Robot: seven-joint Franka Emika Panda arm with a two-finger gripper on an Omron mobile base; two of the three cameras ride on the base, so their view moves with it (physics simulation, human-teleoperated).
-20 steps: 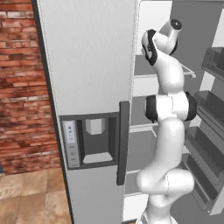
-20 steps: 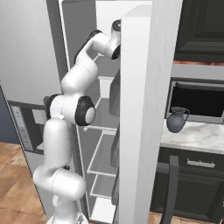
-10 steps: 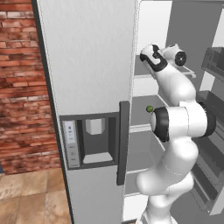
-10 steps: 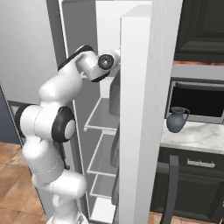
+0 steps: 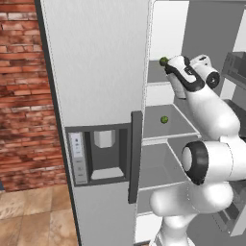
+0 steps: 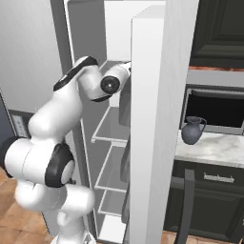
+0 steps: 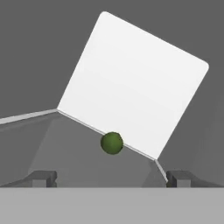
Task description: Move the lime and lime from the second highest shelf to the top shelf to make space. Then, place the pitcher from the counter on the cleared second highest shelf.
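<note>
Facing: upper lime (image 7: 112, 142), dead ahead of the claw (image 7: 111, 178) in the hand view, centred between the two fingertips and a little beyond them.
Claw state: released, jaws spread wide, nothing between them.
Upper lime: resting on the top shelf (image 5: 156, 76) of the open fridge, near the white back wall; in the left base view sits just beside the tip of the hand at the shelf's left side.
Lower lime (image 5: 164, 119): alone on the second highest shelf (image 5: 158, 131), near its middle, well apart from the hand.
Key relation: lower lime lies almost straight below the upper one, one shelf down; hand now level with the top shelf, so needs to back out past the shelf's front edge, drop a level, then go in again.
Long axis: none to speak of; round fruit, any approach angle serves.
Pitcher (image 6: 192, 131): upright on the pale surface (image 6: 224, 148) to the right of the fridge, handle to the right, far from the claw.
Progress, judged: one lime up, one to go, pitcher untouched.
Risk, judged: catching the top shelf's front edge while descending; nudging the round lime so that it rolls.
</note>
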